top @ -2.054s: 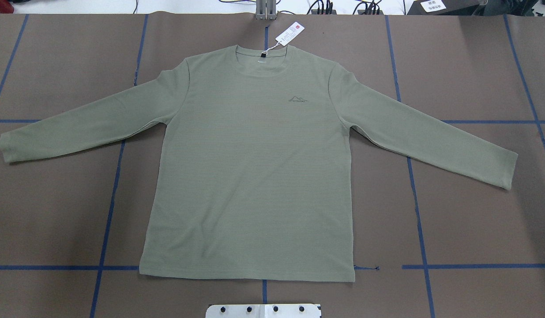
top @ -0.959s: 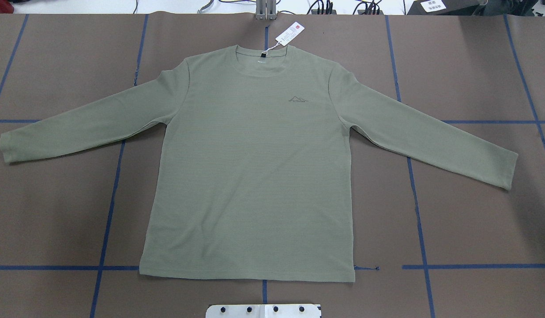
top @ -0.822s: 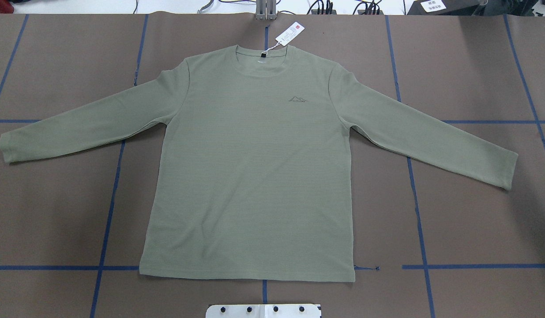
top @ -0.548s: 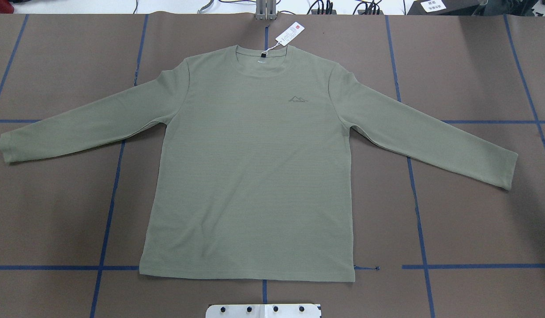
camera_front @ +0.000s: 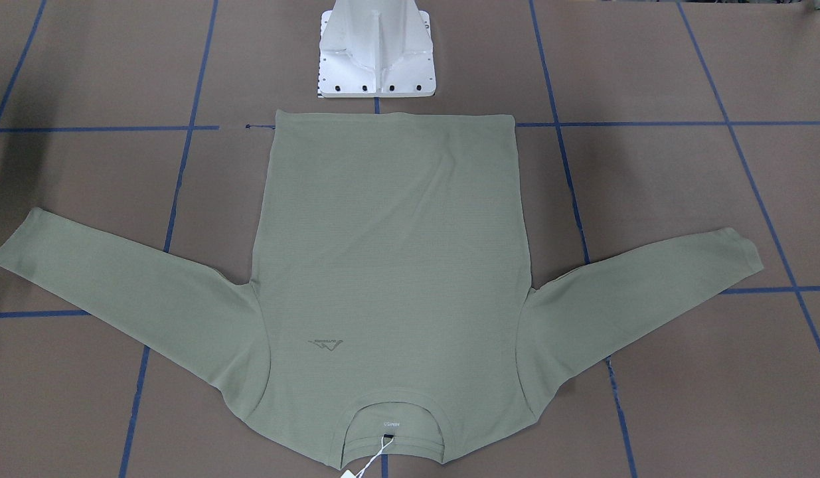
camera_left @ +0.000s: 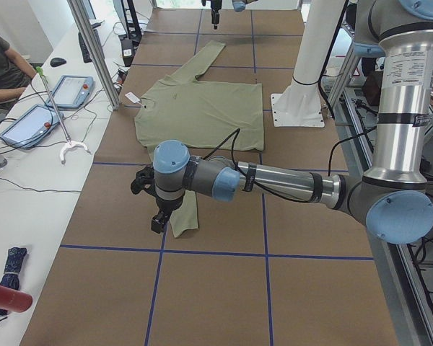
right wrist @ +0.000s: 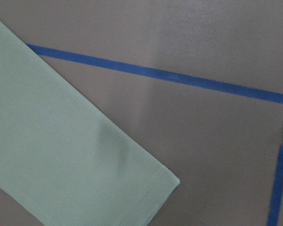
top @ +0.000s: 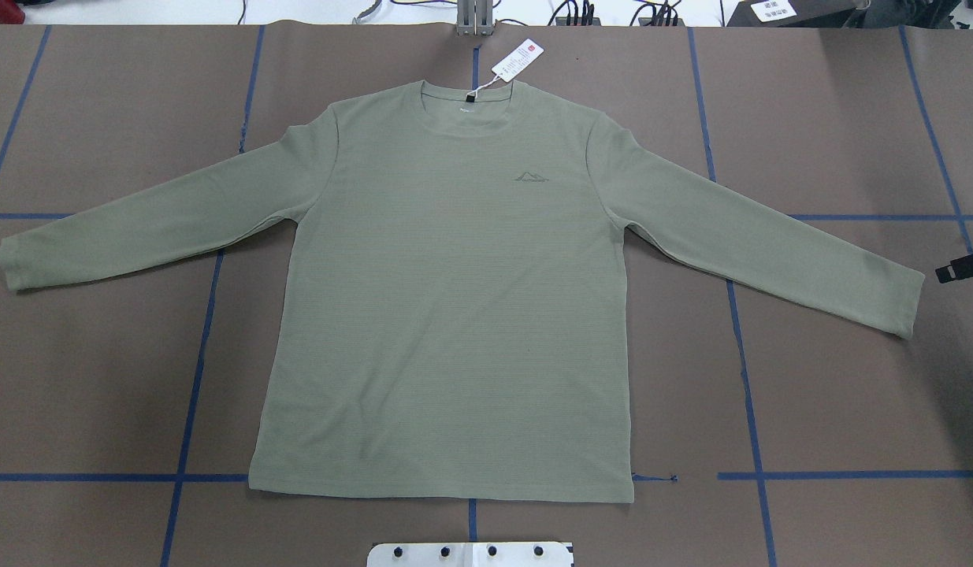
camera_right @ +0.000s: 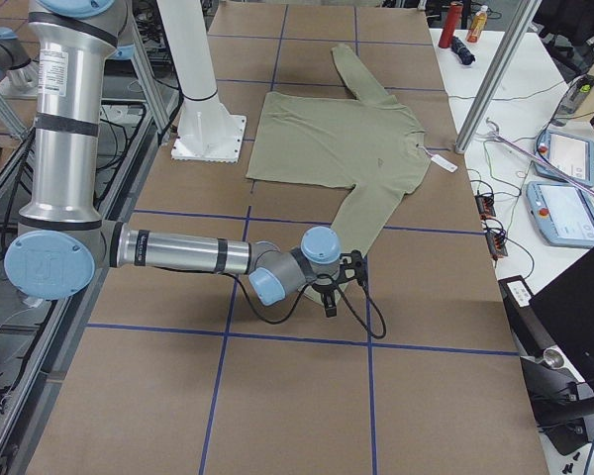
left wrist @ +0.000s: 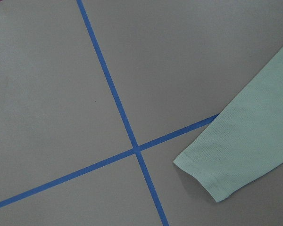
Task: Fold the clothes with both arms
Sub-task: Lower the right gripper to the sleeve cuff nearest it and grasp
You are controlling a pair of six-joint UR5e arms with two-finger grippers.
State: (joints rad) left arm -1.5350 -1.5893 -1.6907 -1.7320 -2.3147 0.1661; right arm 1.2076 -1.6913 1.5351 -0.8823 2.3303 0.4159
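The sage-green long-sleeved shirt [top: 454,299] lies flat and face up on the brown table, neck away from the robot, sleeves spread; it also shows in the front view [camera_front: 390,265]. Its white hang tag [top: 518,60] lies beyond the collar. In the exterior left view my left gripper [camera_left: 157,216] hovers beside the left cuff [left wrist: 217,174]. A black part of my right gripper [top: 963,268] shows at the overhead view's right edge, just beyond the right cuff [right wrist: 146,188]; it also shows in the exterior right view [camera_right: 332,297]. I cannot tell whether either gripper is open.
The white pedestal base [camera_front: 376,60] stands at the shirt's hem side. Blue tape lines [top: 191,394] grid the table. An operators' bench with tablets [camera_left: 72,90] and a seated person [camera_left: 0,61] runs along the far side.
A black part of my right gripper has come into the overhead view at the right edge, beside the right cuff. The shirt has not moved.
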